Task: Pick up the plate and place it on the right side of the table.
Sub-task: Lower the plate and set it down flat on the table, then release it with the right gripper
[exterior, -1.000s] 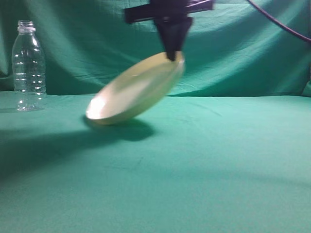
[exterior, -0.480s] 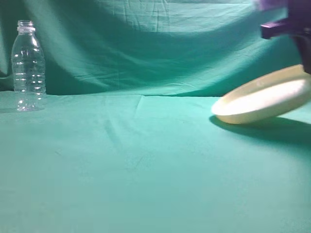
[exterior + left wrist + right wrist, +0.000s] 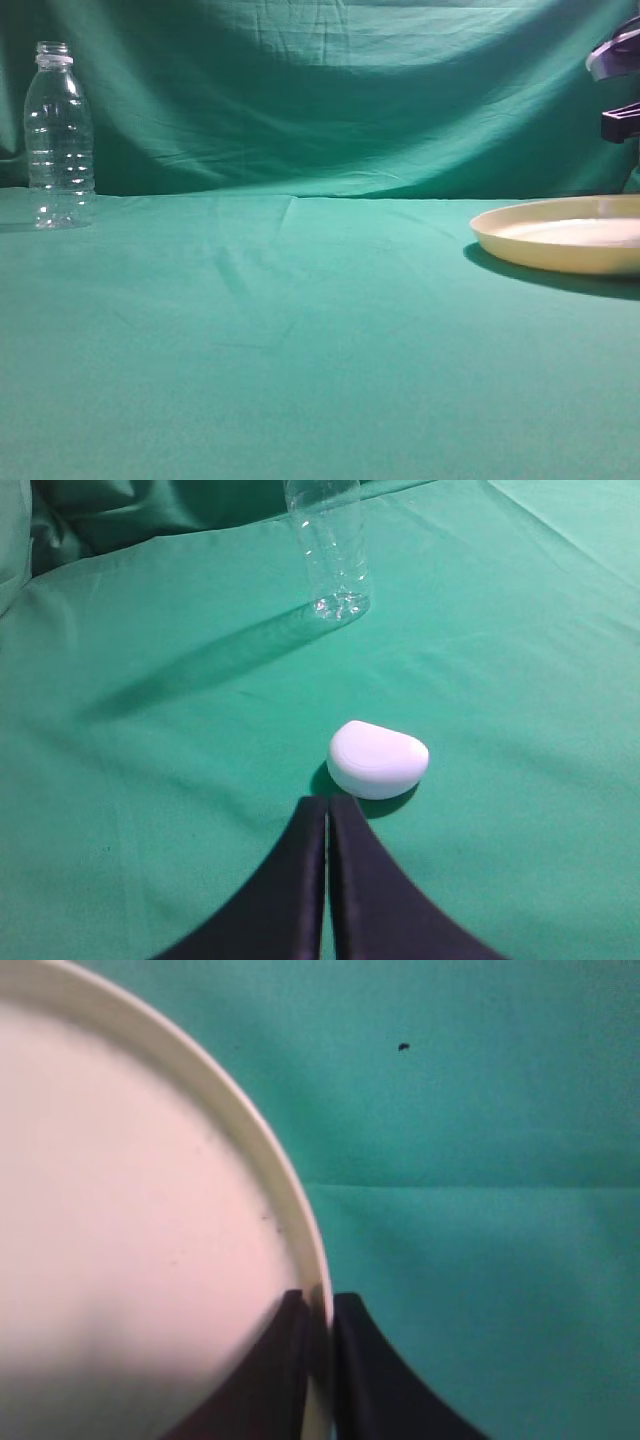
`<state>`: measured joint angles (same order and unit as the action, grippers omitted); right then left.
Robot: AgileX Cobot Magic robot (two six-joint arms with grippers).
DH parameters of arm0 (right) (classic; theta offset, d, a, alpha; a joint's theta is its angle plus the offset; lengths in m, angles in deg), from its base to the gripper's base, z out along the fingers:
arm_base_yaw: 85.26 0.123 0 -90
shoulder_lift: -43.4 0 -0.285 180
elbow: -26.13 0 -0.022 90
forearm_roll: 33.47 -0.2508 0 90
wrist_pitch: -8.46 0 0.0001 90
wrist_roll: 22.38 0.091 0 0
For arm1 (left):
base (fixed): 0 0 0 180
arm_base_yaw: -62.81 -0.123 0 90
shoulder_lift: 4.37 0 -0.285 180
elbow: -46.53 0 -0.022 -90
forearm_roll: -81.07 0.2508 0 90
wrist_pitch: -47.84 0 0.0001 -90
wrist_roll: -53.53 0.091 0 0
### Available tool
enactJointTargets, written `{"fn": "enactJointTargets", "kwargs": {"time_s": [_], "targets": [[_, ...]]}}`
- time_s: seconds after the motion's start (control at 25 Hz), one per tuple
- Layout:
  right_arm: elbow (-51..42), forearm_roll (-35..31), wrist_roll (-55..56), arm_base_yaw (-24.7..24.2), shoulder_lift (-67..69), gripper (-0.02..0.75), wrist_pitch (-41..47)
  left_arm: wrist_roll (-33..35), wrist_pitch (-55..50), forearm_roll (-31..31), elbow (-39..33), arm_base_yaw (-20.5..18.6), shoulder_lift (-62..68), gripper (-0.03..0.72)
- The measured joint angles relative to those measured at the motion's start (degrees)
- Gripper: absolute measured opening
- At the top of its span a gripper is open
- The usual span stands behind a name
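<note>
The plate (image 3: 560, 245) is pinched at its rim by the right gripper (image 3: 318, 1325) at the table's (image 3: 300, 350) 3 o'clock side, while the left gripper (image 3: 327, 815) is kept closed on nothing.

Dim, soft lighting. The round cream-yellow plastic plate (image 3: 560, 245) casts a dark shadow leftward; its pale centre glares beside the right gripper (image 3: 320, 1310). The clear plastic bottle (image 3: 328, 545) throws a long shadow.
</note>
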<state>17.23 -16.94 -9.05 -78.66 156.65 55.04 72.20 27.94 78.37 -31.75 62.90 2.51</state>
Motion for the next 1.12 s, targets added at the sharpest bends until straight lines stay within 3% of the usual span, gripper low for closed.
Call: {"fn": "enactJointTargets", "kwargs": {"time_s": [0.04, 0.08, 0.32, 0.44, 0.64, 0.88, 0.96, 1.12], "targets": [[0.0, 0.0, 0.0, 0.0, 0.0, 0.048, -0.11, 0.0, 0.0, 0.0, 0.0, 0.0, 0.0, 0.0], [0.0, 0.15, 0.0, 0.0, 0.0, 0.048, -0.11, 0.0, 0.0, 0.0, 0.0, 0.0, 0.0, 0.0], [-0.26, -0.53, -0.21, 0.0, -1.23, 0.346, 2.56, 0.0, 0.0, 0.0, 0.0, 0.0, 0.0, 0.0], [-0.26, -1.32, -0.29, 0.0, -4.68, 0.454, 4.04, 0.0, 0.0, 0.0, 0.0, 0.0, 0.0, 0.0], [0.12, -3.19, -0.29, 0.0, -15.54, 0.441, 5.82, 0.0, 0.0, 0.0, 0.0, 0.0, 0.0, 0.0], [0.12, -8.08, -2.12, 0.0, -31.36, 0.059, 7.9, 0.0, 0.0, 0.0, 0.0, 0.0, 0.0, 0.0], [-0.29, -9.57, -2.94, 0.0, -36.42, 0.0, 8.3, 0.0, 0.0, 0.0, 0.0, 0.0, 0.0, 0.0], [-3.51, -11.17, -4.16, 0.0, -47.11, 0.0, 8.87, 0.0, 0.0, 0.0, 0.0, 0.0, 0.0, 0.0]]}}
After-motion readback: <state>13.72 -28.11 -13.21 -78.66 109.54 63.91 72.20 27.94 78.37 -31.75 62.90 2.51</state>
